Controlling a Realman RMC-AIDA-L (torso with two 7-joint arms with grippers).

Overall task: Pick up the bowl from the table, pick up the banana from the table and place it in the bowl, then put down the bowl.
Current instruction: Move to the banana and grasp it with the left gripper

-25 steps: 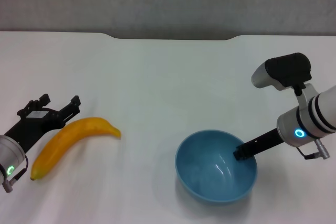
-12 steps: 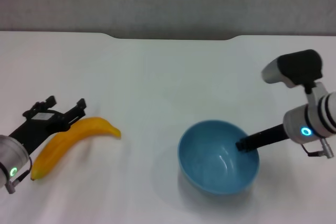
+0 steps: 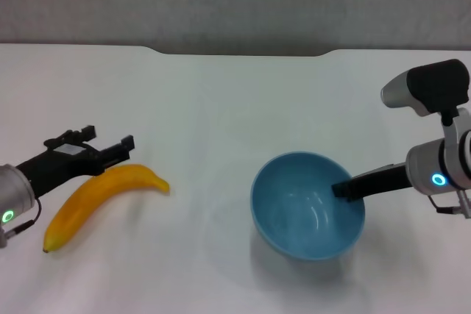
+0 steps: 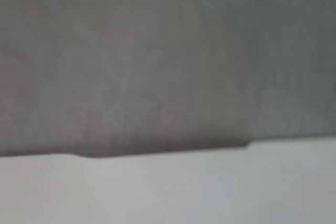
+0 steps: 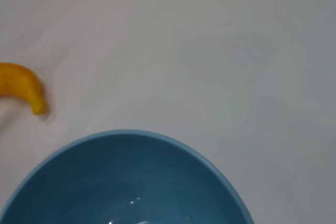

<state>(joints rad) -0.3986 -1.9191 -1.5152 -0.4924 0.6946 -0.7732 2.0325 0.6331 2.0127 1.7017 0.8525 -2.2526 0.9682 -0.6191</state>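
The light blue bowl [image 3: 307, 205] hangs a little above the white table [image 3: 221, 108], with its shadow under it. My right gripper [image 3: 346, 190] is shut on the bowl's right rim. The bowl fills the lower part of the right wrist view [image 5: 126, 182]. The yellow banana [image 3: 96, 196] lies on the table at the left, and its tip shows in the right wrist view [image 5: 23, 85]. My left gripper [image 3: 107, 146] is open, just above the banana's far side, pointing right. The left wrist view shows neither bowl nor banana.
The table's far edge has a shallow notch [image 3: 243, 53] against a grey wall. The left wrist view shows that edge [image 4: 157, 150] and the wall. Bare tabletop lies between the banana and the bowl.
The right gripper has lifted the bowl up and slightly right. The left gripper has levelled out and moved right, over the banana's far side. The banana has not moved.
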